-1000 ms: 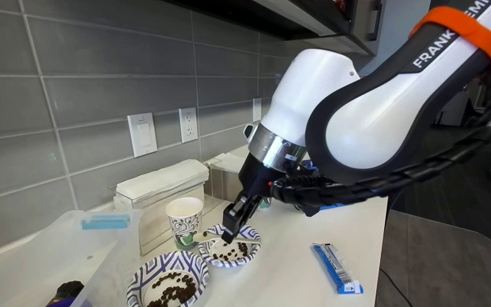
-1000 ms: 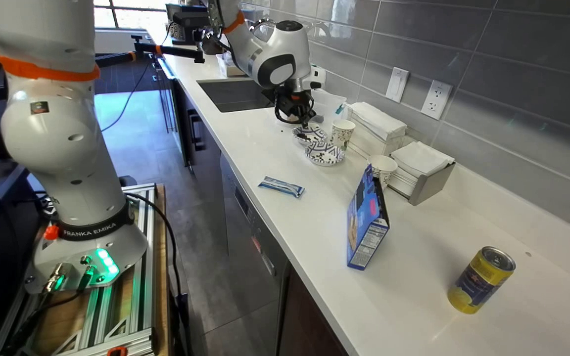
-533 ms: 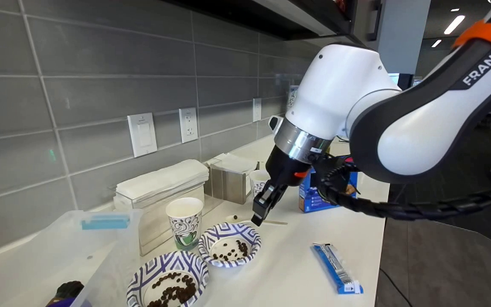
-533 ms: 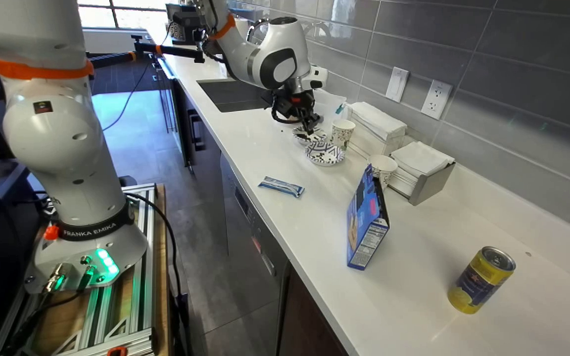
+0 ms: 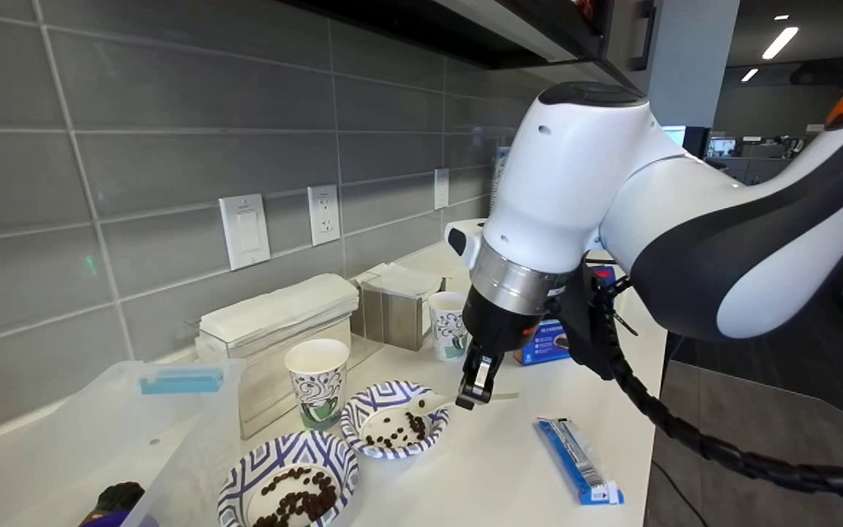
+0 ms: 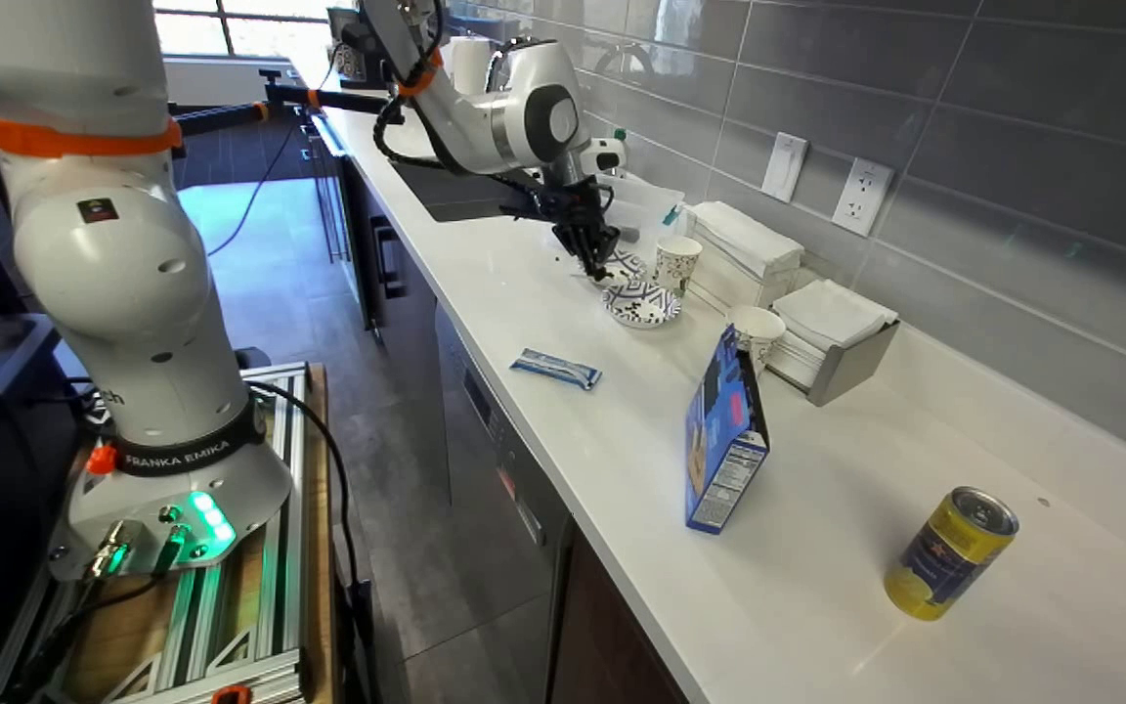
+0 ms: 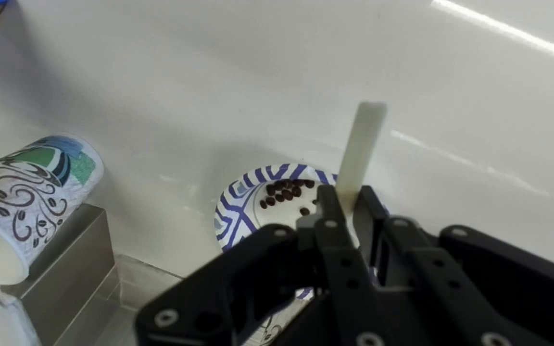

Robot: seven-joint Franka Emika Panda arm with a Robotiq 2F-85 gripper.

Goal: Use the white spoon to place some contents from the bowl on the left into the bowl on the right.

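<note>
- wrist view: the end effector is narrow, clasping the handle of the white spoon, whose free end sticks out past its tips; the spoon's head is hidden there.
- in an exterior view the spoon runs roughly level, its head overlapping the back right side of the sparser paper bowl, with a single coffee bean in it; its height above the rim i cannot tell.
- a scatter of coffee beans lies in that bowl, thickest to one side.
- just beside it on the tabletop, the fuller paper bowl carries a bigger heap of beans.
- one patterned paper cup stands upright near both bowls; a further paper cup stands by the metal napkin holder.
- a blue wrapped snack bar lies apart from the bowls.
- in an exterior view, a blue snack box and a yellow drink can stand well apart.
</note>
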